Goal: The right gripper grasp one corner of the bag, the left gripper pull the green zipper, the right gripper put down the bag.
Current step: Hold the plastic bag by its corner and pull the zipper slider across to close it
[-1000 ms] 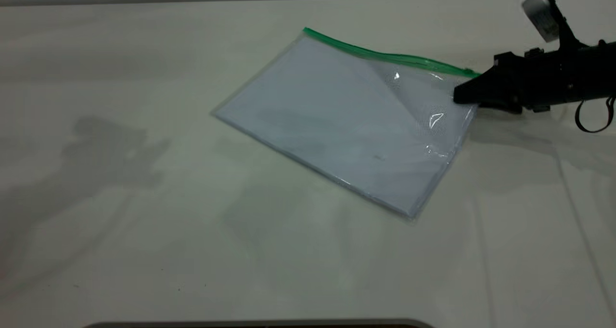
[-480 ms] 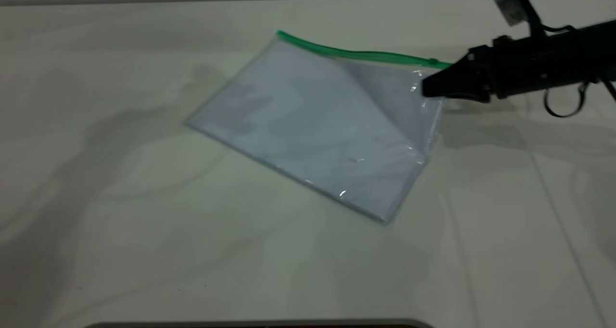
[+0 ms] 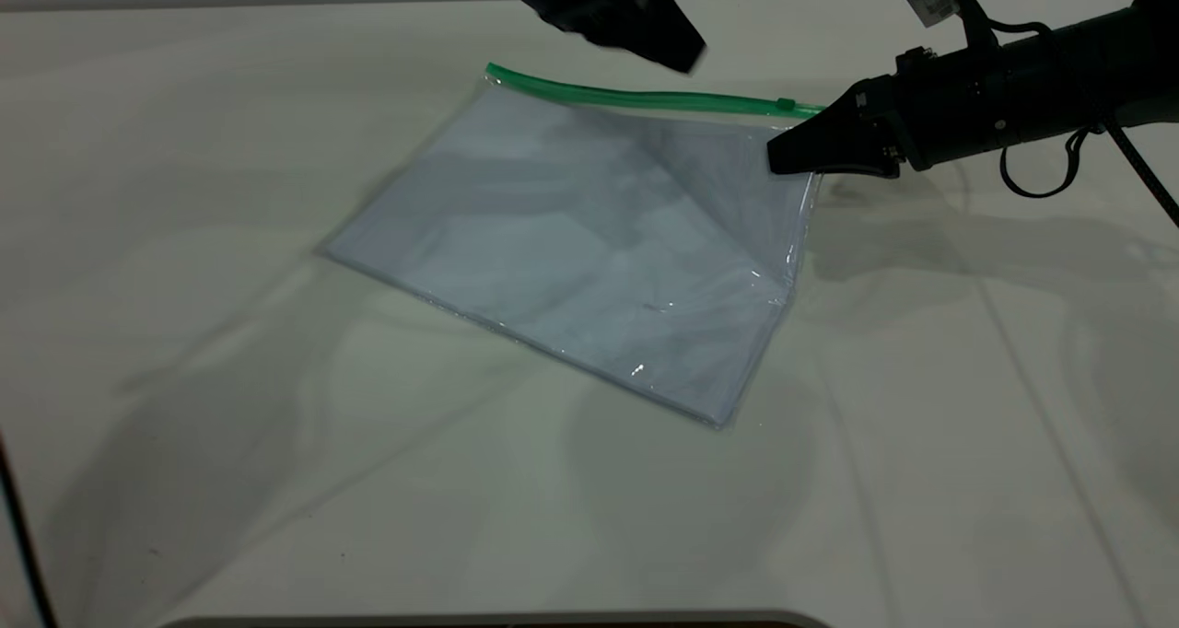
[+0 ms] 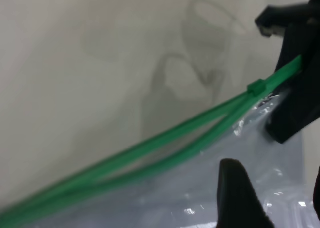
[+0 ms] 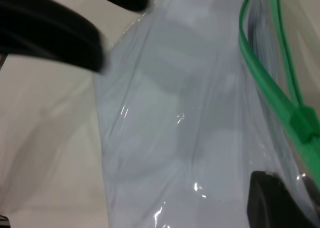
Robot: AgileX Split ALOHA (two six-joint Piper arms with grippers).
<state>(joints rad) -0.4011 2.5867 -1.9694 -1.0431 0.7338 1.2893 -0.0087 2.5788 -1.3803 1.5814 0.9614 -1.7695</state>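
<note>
Bag (image 3: 589,241) lies on the table (image 3: 230,481), its far right corner lifted clear of the surface. Right gripper (image 3: 783,157) is clamped on that corner, just below the end of the zipper (image 3: 636,98). The film slopes up from the flat paper inside to the grip.

The slider tab (image 3: 786,104) sits on the green strip close beside the right gripper's tip; the left wrist view shows it (image 4: 256,86) right against the dark gripper body. In that view the two green tracks gape apart along the middle of the strip, so the mouth looks open there.

Left gripper (image 3: 677,52) hangs above the strip's middle, not touching it. Its fingers appear parted, holding nothing; one fingertip (image 4: 235,188) shows over the film.

Risks, as judged:
- The tab is small and crowded by the right gripper; the left could bump it on approach.
- Closing on film or track instead of the tab would drag the whole bag.
- A hard pull could slip the corner out of the right grip.
</note>
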